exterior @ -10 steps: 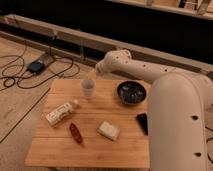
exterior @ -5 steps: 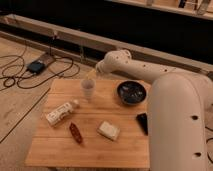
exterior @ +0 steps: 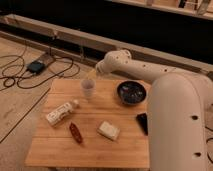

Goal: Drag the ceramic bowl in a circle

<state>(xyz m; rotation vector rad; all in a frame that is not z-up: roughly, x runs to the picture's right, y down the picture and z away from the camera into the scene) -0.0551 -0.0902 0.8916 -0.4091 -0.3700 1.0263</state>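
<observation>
The ceramic bowl point(exterior: 132, 92) is round, shallow and glossy dark, and sits on the wooden table point(exterior: 100, 152) at the back right. My gripper point(exterior: 90, 75) hangs at the end of the white arm point(exterior: 117, 62), just above the small white cup point(exterior: 88, 89). It is well to the left of the bowl and apart from it. The big white arm body point(exterior: 180, 125) fills the right side and hides the table's right edge.
A white bottle point(exterior: 61, 112) lies at the table's left. A brown oblong item point(exterior: 76, 133) and a white packet point(exterior: 108, 130) lie in front. A black object point(exterior: 142, 122) lies by the arm. Cables and a black box point(exterior: 36, 66) lie on the floor to the left.
</observation>
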